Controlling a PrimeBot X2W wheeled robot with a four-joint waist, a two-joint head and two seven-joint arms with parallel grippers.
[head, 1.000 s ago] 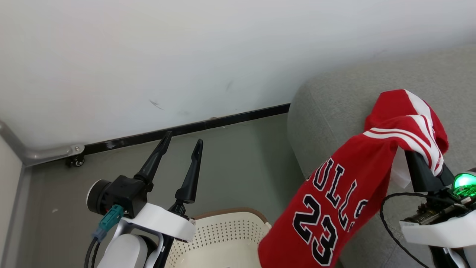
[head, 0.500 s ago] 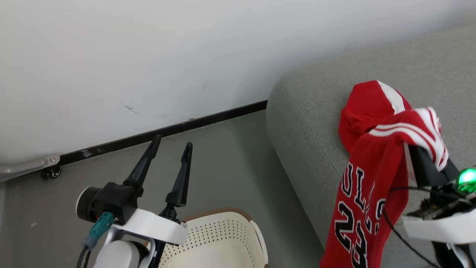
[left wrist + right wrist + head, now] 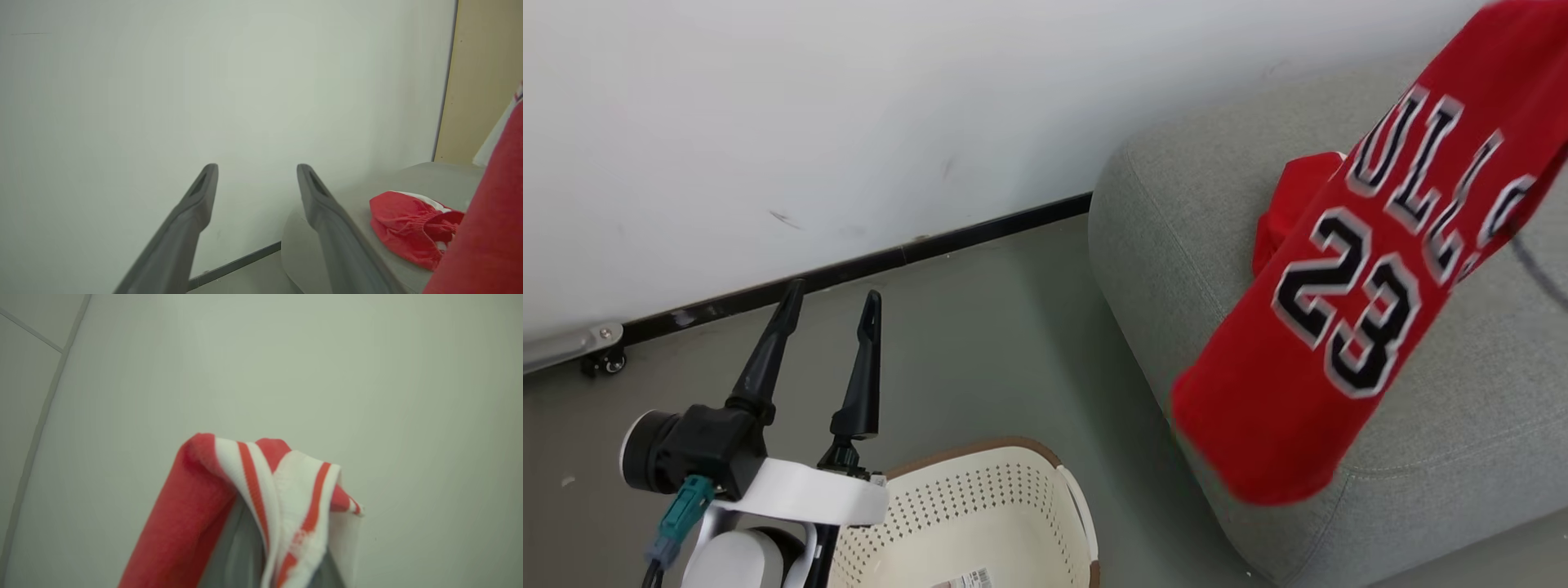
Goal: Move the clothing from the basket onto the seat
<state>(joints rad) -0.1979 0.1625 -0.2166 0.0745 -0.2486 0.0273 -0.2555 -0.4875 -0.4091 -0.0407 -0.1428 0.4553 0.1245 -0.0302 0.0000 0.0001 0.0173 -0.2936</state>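
Note:
The red jersey (image 3: pixel 1356 318) with number 23 hangs blurred in the air above the grey seat (image 3: pixel 1176 212), its top running off the upper right corner. In the right wrist view its white-and-red trim (image 3: pixel 286 490) drapes over my right gripper's grey fingers (image 3: pixel 235 555), which are shut on it. The red shorts (image 3: pixel 1290 204) lie bunched on the seat behind the jersey, and appear in the left wrist view as shorts (image 3: pixel 408 228) on the seat (image 3: pixel 359 200). My left gripper (image 3: pixel 831 298) stands open with nothing in it, above the cream basket (image 3: pixel 980 498).
A white wall with a black baseboard (image 3: pixel 866 265) runs behind the grey-green floor (image 3: pixel 996 343). The basket's inside bottom shows a sticker label (image 3: pixel 970 580). A metal rail with a small caster (image 3: pixel 600 359) sits at the far left by the wall.
The right arm has lifted out of the head view, swinging the jersey up and farther over the seat. The head view has shifted; the left gripper stays open.

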